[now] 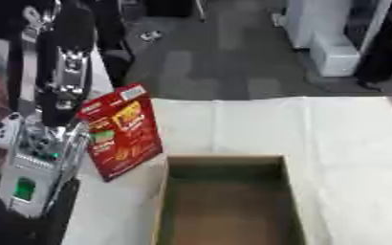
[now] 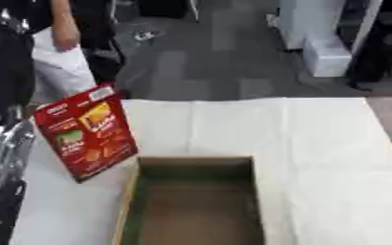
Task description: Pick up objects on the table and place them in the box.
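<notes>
Scene: white-covered table (image 1: 350, 143), open cardboard box (image 1: 224, 161) at the near middle, one red carton (image 1: 122, 131) standing on the table at the left.
Left hand: left hand (image 1: 53, 117) comes in from the left edge, silver and black, mostly arm and wrist showing. Cannot tell if the fingers are curled round the carton's left edge, straight against it, or clear of it.
Right hand: not in view in either eye.
Carton position: directly to the right of the left hand, just beside it. Its lower corner rests on the table, close to the box's left wall.
Carton pose: tilted, top leaning away to the left, printed face toward the camera. Long axis runs from upper left down to lower right, so the low end already points at the box.
Box from hand: down and to the right of the left hand, near. Opening faces up, inside looks bare as far as it shows.
Key relation: carton sits between the hand and the box, outside the left wall, not yet over the opening.
Nearer arm: left, by a lot, since the carton is on its side and the right arm is absent.
Step (judgement): carton still standing on the table; cannot tell if the grasp is made yet.
Next move (judgement): grasp the carton with the left hand, if it is not yet held.
Risk (judgement): low corner may catch on the wall's rim and tip the carton out.
</notes>
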